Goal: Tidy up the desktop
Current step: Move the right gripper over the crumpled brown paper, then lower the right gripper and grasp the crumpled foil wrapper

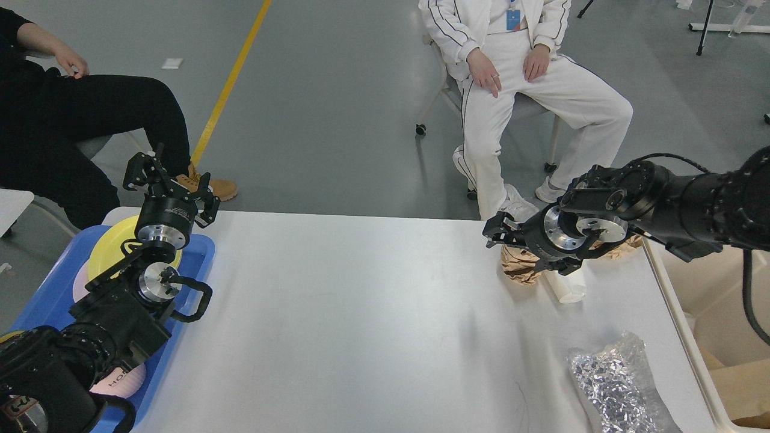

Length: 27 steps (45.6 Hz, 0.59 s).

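The white desktop [361,313] fills the middle of the head view. My left gripper [173,177] is open and empty, raised over the far end of a blue tray [201,255] at the desktop's left edge. My right gripper [500,231] hangs just over a crumpled brown paper [520,269] at the far right of the desktop. Its dark fingers are seen end-on, so I cannot tell whether they hold the paper. A white paper cup [569,290] lies on its side next to the brown paper. A crinkled silver foil bag [619,385] lies at the near right.
The blue tray holds a yellow plate [111,243] and a pink plate [117,380], partly hidden by my left arm. A cream bin [722,300] stands past the desktop's right edge. Two people sit beyond the far edge, one in black [90,120], one in white [517,90].
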Motion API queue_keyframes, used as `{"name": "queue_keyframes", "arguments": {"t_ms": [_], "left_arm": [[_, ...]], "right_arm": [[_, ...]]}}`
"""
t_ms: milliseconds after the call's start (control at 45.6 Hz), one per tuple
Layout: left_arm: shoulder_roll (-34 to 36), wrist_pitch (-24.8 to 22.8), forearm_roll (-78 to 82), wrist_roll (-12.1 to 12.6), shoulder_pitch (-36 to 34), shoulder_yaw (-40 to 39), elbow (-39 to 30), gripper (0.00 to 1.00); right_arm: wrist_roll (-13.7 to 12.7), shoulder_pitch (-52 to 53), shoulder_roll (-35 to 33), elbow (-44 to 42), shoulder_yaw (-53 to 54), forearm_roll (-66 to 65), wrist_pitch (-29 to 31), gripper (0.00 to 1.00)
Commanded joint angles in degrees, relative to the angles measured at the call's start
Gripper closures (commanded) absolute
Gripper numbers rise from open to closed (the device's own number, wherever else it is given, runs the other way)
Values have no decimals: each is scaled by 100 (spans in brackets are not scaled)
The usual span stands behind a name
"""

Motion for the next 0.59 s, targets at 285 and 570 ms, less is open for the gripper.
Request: {"name": "queue_keyframes", "arguments": {"t_ms": [285, 570], "left_arm": [[0, 1, -6, 0, 0, 0, 0, 4], [0, 1, 2, 0, 0, 0, 0, 4]], "right_arm": [[-123, -645, 302, 40, -461, -633, 301, 0], [-211, -583, -76, 128, -541, -686, 1593, 0]]}}
